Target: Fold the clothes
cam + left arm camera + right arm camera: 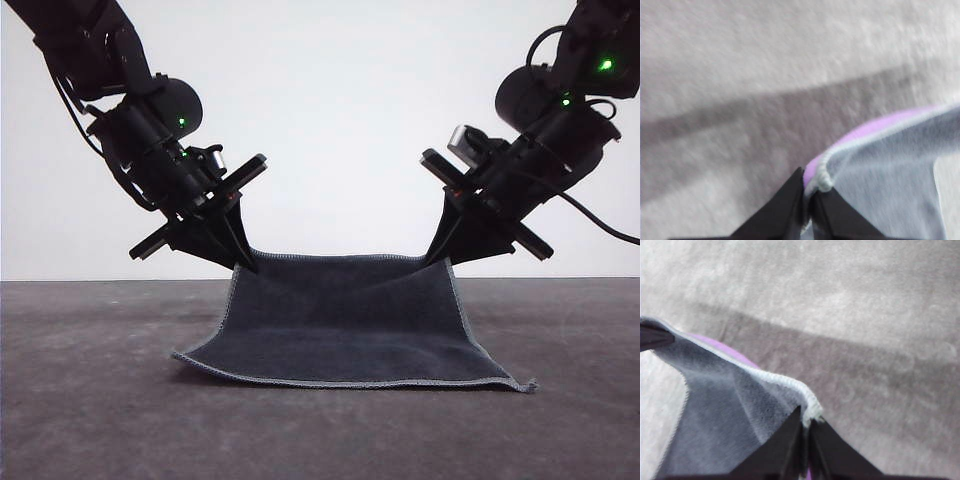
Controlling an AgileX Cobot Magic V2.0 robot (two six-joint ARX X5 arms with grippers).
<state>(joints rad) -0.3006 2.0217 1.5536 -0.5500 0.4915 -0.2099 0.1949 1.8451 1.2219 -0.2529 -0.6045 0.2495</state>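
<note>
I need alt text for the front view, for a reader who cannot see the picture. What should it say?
Two black robot arms lift the far edge of a dark grey cloth, the left gripper pinching one far corner and the right gripper the other. The near edge, with its light stitched hem, rests on the dark table, so the cloth slopes up away from the camera.

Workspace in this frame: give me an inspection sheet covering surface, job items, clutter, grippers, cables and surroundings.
Surface: dark grey textured tabletop, bare around the cloth.
Job's things: small square soft cloth, dark charcoal grey face up, light grey hem, purple underside; far edge lifted, near edge resting on the tabletop.
Clutter: nothing seen.
Grippers: left gripper shut on the far left corner; right gripper shut on the far right corner.
Cables: black cable trailing from the right arm.
Surroundings: plain white backdrop.
</note>
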